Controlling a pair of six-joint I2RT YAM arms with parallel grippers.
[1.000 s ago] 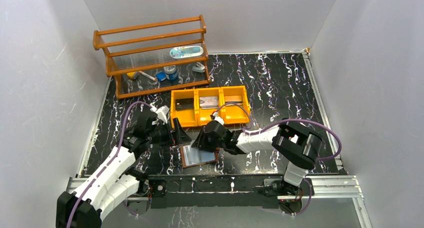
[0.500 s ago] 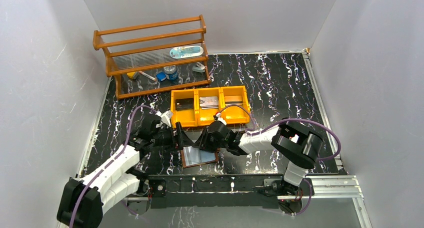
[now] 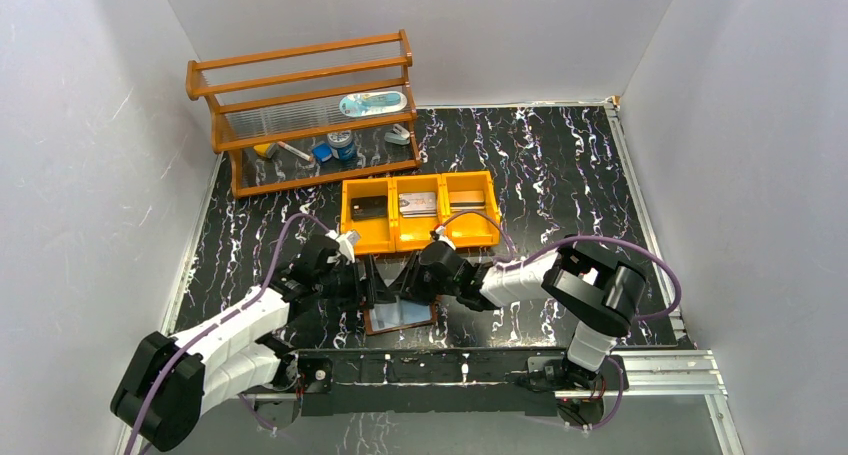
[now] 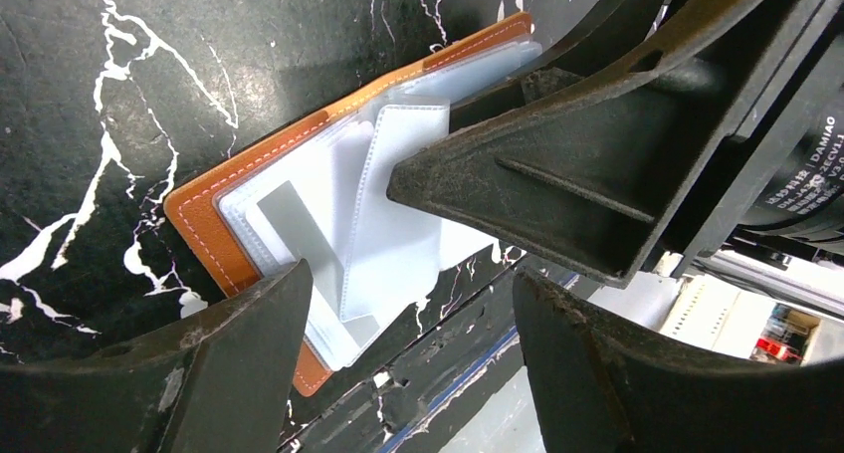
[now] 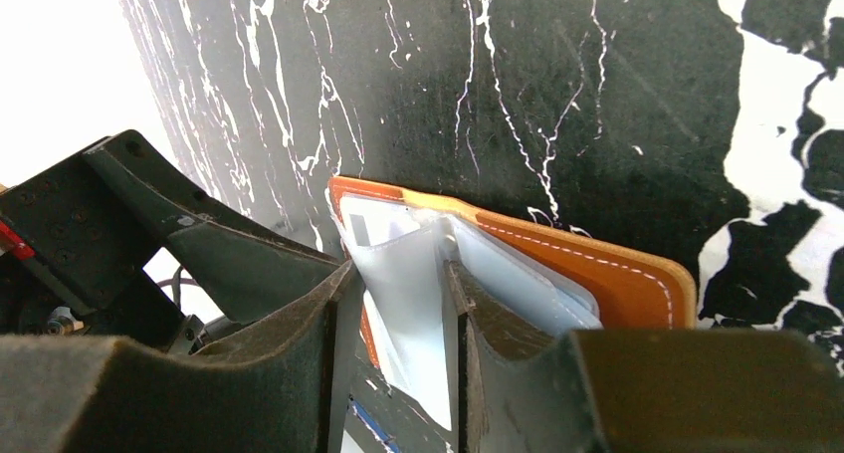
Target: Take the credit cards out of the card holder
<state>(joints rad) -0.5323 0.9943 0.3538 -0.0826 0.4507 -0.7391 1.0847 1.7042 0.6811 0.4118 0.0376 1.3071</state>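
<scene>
Over card holder (image 4: 199, 209) | left tool (image 4: 408, 284) open | right tool (image 5: 398, 274) straddles sleeve (image 5: 413, 324), grip unclear

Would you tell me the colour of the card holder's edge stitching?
White, on the brown leather card holder; clearest in the left wrist view.

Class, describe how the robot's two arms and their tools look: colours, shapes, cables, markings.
The left arm and right arm have white shells, black joints and a purple cable each. The left tool and right tool have matte black, ribbed wedge fingers. White DAMIAO lettering marks a black housing.
</scene>
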